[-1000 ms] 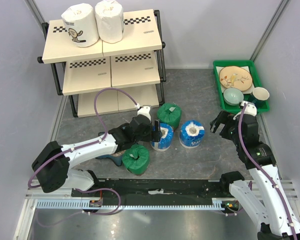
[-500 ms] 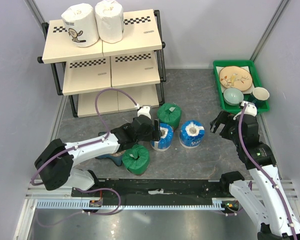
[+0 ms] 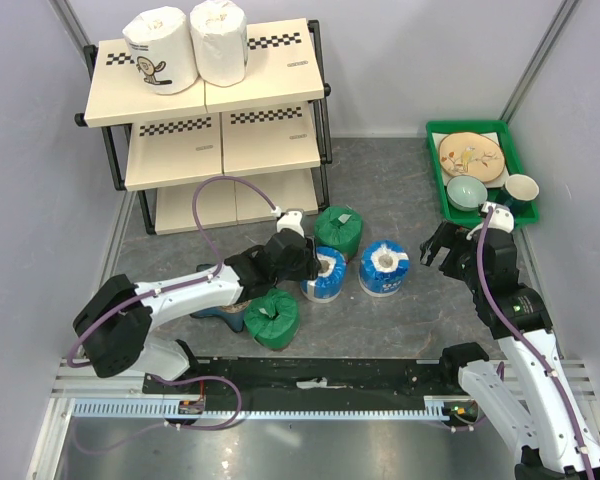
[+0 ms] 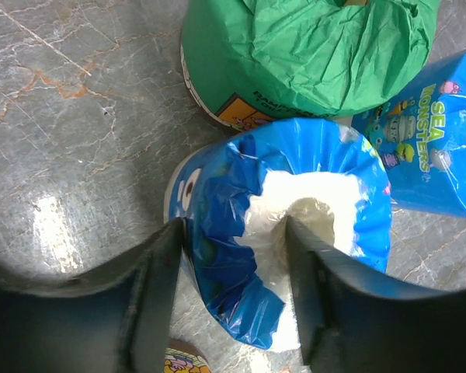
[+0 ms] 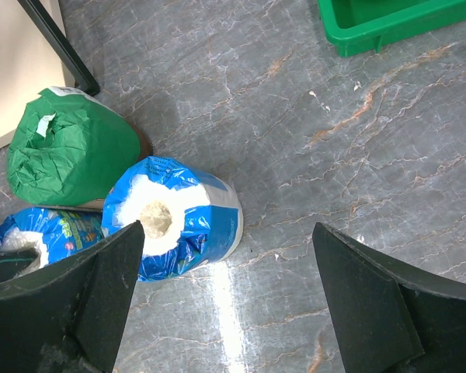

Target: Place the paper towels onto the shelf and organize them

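Note:
Two white paper towels [image 3: 161,50] [image 3: 218,40] stand on the top board of the shelf [image 3: 270,88]. On the floor are two upright green rolls and two blue rolls [image 3: 327,272] [image 3: 384,267]. My left gripper [image 3: 315,264] [image 4: 233,287] is closing on the left blue roll [image 4: 217,256], straddling its wall with one finger outside and the other in the core. My right gripper [image 3: 442,244] [image 5: 229,311] hangs open, above and to the right of the other blue roll [image 5: 194,217].
A green tray [image 3: 435,135] with a plate and bowls sits at the back right. A dark blue dish [image 3: 212,312] lies partly under my left arm. The shelf's black leg [image 5: 58,47] stands close behind the green roll [image 5: 70,151].
My left gripper's jaws have closed in on the left blue roll's wall, and the arm has edged slightly right. The right arm has not moved.

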`<act>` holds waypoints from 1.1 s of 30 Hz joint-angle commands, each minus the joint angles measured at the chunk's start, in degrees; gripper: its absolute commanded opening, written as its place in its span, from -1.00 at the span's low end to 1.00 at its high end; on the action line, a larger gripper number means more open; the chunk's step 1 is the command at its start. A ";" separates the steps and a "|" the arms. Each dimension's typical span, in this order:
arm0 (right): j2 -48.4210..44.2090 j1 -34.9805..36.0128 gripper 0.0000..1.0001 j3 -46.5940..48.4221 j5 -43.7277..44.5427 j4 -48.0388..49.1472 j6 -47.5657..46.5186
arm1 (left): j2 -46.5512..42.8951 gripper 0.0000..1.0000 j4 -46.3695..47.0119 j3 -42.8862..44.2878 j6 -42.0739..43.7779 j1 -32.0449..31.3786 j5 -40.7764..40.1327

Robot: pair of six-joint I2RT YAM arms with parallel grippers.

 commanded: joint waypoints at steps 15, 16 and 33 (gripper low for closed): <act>0.36 -0.04 0.96 -0.14 -0.51 1.33 -0.22 | -15.06 -0.09 -0.54 -0.43 0.65 -0.33 -3.27; 0.36 -0.04 0.96 -0.14 -0.51 1.50 -0.31 | -16.29 -0.10 -1.58 0.10 1.43 -0.33 -3.97; 0.27 -0.04 0.96 -0.05 -0.95 1.33 -0.31 | -24.91 -0.09 -7.66 14.16 15.06 6.51 -17.61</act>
